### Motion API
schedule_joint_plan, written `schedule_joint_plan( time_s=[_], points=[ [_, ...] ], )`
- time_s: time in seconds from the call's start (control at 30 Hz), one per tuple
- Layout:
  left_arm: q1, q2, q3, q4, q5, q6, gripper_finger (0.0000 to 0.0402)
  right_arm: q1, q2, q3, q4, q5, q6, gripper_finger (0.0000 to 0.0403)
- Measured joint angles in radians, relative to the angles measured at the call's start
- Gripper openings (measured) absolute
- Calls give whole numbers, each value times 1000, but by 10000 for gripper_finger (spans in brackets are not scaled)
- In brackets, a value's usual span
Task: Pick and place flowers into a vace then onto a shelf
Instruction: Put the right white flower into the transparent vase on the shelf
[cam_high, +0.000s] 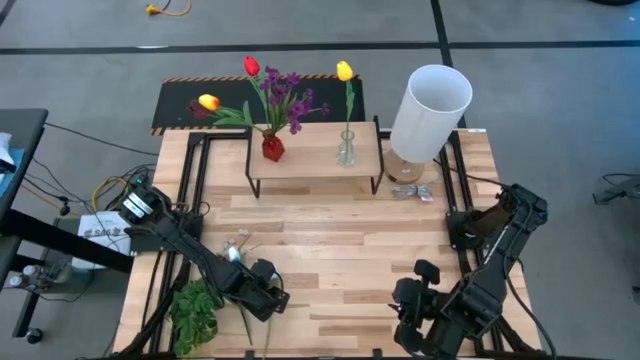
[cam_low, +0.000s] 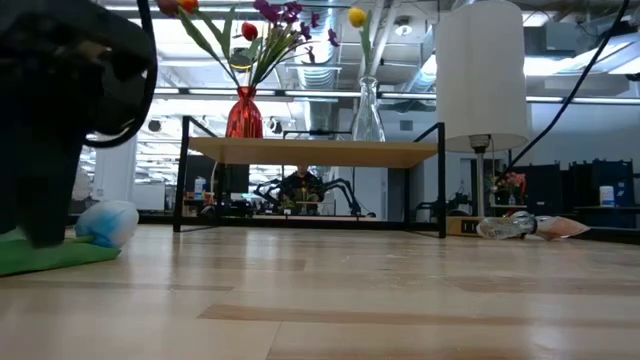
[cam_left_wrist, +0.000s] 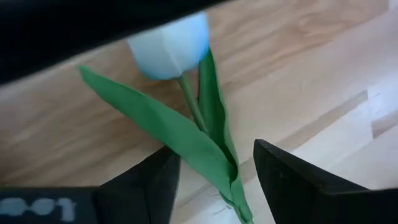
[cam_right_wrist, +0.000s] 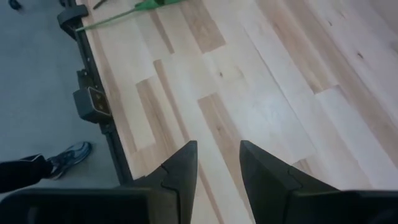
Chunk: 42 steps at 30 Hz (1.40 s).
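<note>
A white tulip lies flat on the tabletop, its green stem and leaves trailing toward the near edge. My left gripper is open just above it, one finger on either side of the stem below the bloom, touching nothing that I can see. In the high view this gripper is near the table's near-left corner. The shelf stands at the far side. On it, a red vase holds red, yellow and purple flowers, and a clear vase holds one yellow tulip. My right gripper hovers open near the near-right corner.
A stemless green leafy plant lies left of my left gripper at the near edge. A tall white cylinder stands right of the shelf, with a small crumpled wrapper at its foot. A person's shoe shows on the floor beyond the table edge.
</note>
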Motion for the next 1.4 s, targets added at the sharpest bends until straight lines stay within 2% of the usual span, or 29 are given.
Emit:
schedule_joint_plan(
  time_s=[0.4,0.5,0.83,0.9,1.2,1.4],
  points=[
    [4,47,74,-41,-12,69,186,-10,0,0,-27,26,-2,113],
    [6,46,80,-31,-14,97,156,-10,0,0,-28,27,-2,113],
    [5,46,79,-13,-14,136,22,-8,0,0,-30,47,-4,113],
    [6,46,79,-2,-14,150,7,-8,0,0,-31,49,-11,113],
    [47,45,126,126,-7,306,2,8,0,0,-49,46,-18,113],
    [106,44,244,146,-11,574,1,70,0,-8,-82,39,46,113]
  ],
)
